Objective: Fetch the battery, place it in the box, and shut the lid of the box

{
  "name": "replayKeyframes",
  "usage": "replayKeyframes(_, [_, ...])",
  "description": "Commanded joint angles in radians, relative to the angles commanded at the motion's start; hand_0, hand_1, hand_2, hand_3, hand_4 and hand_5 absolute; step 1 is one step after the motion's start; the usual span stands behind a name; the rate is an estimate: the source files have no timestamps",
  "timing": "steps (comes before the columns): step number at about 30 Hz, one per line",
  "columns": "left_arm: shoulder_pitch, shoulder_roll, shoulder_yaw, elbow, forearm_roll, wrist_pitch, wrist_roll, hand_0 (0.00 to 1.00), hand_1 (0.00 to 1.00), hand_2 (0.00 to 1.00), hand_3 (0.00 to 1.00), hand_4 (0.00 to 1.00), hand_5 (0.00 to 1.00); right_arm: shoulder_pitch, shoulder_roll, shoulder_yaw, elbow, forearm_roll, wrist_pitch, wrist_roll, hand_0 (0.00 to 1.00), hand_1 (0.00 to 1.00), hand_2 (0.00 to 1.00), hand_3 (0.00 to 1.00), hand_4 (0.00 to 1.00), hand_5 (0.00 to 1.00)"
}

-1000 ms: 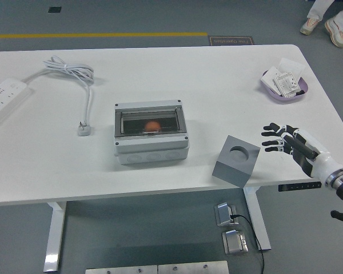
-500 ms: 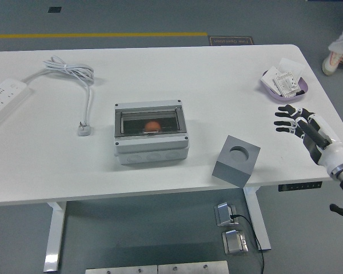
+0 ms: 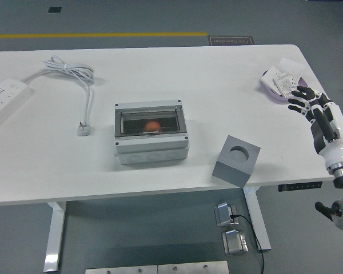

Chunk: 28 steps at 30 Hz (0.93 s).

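Head view: the right hand (image 3: 306, 100) hovers released, fingers spread, over the near edge of the purple dish (image 3: 270, 90) holding white packets (image 3: 284, 80) at the table's (image 3: 217, 74) far right. Packet print is unreadable. The box (image 3: 152, 133) sits mid-table, long axis left-right, clear lid down, an orange object (image 3: 152, 125) inside. A grey cube (image 3: 236, 160) stands near the front edge.

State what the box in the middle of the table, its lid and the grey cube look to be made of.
Box: matte light grey plastic, judging by its moulded walls. Lid: clear tinted plastic; an orange thing shows through. Cube: matte grey, possibly foam or plastic; unclear.
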Motion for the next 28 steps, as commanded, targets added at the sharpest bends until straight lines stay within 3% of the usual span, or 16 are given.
replayKeyframes(2, [0.000,0.000,0.002,0.000,-0.002,0.000,-0.001,0.728,0.745,0.726,0.740,0.639,0.434,0.002,0.002,-0.001,-0.002,-0.003,0.002,0.006,0.738,0.679,0.720,0.689,0.791,0.668])
replayKeyframes(3, [0.000,0.001,0.002,0.000,-0.002,0.000,-0.001,0.728,0.745,0.726,0.740,0.640,0.434,0.002,0.002,0.000,-0.003,-0.003,0.002,0.008,0.788,0.691,0.722,0.695,0.789,0.661])
replayKeyframes(8, [0.000,0.002,0.004,0.000,-0.006,0.000,-0.002,0.728,0.745,0.726,0.740,0.640,0.434,0.004,0.003,0.002,-0.009,0.012,0.000,0.030,0.788,0.691,0.722,0.695,0.789,0.661])
replayKeyframes(9, [0.000,0.002,0.005,0.000,-0.007,0.000,-0.003,0.728,0.745,0.726,0.740,0.640,0.433,0.003,0.004,0.002,-0.010,0.017,-0.001,0.035,0.849,0.727,0.754,0.751,0.842,0.722])
replayKeyframes(14, [0.000,0.002,0.006,0.000,-0.009,0.000,-0.004,0.728,0.745,0.726,0.740,0.640,0.433,0.004,0.008,-0.002,-0.014,0.030,-0.008,0.051,0.849,0.727,0.754,0.751,0.842,0.722])
replayKeyframes(15, [0.000,0.003,0.006,0.000,-0.010,0.000,-0.004,0.728,0.745,0.726,0.740,0.640,0.433,0.004,0.008,-0.002,-0.015,0.032,-0.009,0.052,0.865,0.734,0.757,0.761,0.946,0.798])
replayKeyframes(28, [-0.001,0.013,0.001,0.003,-0.014,0.000,-0.005,0.728,0.745,0.726,0.740,0.641,0.432,0.014,0.000,-0.002,-0.016,0.037,-0.006,0.045,0.867,0.741,0.761,0.768,0.969,0.824])
